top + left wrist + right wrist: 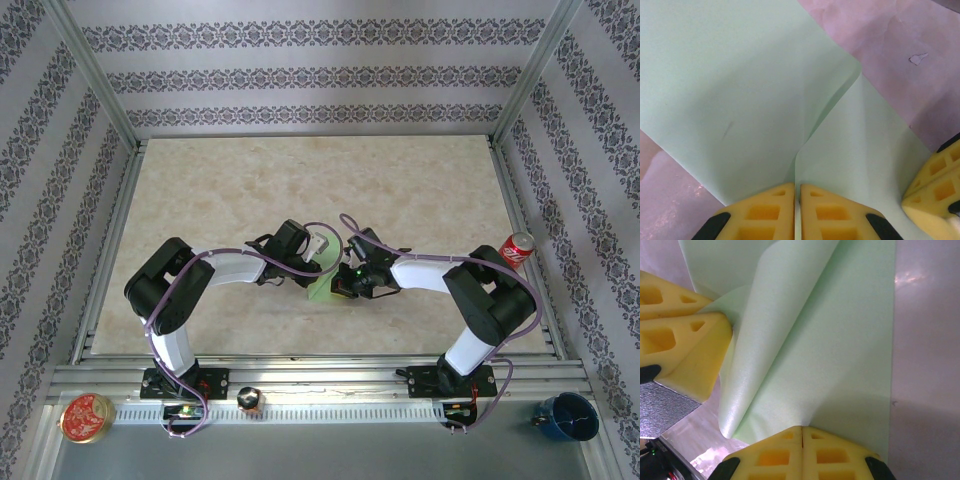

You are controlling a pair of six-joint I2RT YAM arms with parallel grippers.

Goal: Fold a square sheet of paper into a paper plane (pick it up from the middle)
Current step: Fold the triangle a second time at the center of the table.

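the left claw (797, 192) is clenched on the square sheet of thin pale-green paper (730, 100), and the right claw rests shut on top of it.

in the left wrist view, the left claw's two yellow foam fingers (765, 212) are pressed together, and a raised fold of the sheet runs straight into the seam between them. ahead of this claw the paper spreads into a wide flat panel on its left and a narrower panel on its right. the two panels meet in a soft ridge that ends at a rounded corner. just to the right of the left claw, the right claw's yellow fingers (935, 187) sit on the narrower panel.

in the right wrist view, the right claw's fingers are tight together with their tips on top of the sheet. ahead of it and to its left the paper curls up in a loose, uncreased roll, and the left claw's fingers (680, 340) are touching that roll. to the right of the right claw the sheet lies flat, its straight edge on the pale marbled worktop (250, 190).

from above, the two claws meet tip to tip, with the sheet between them. a red drinks can (517, 250) stands well apart, out past the right arm's elbow.
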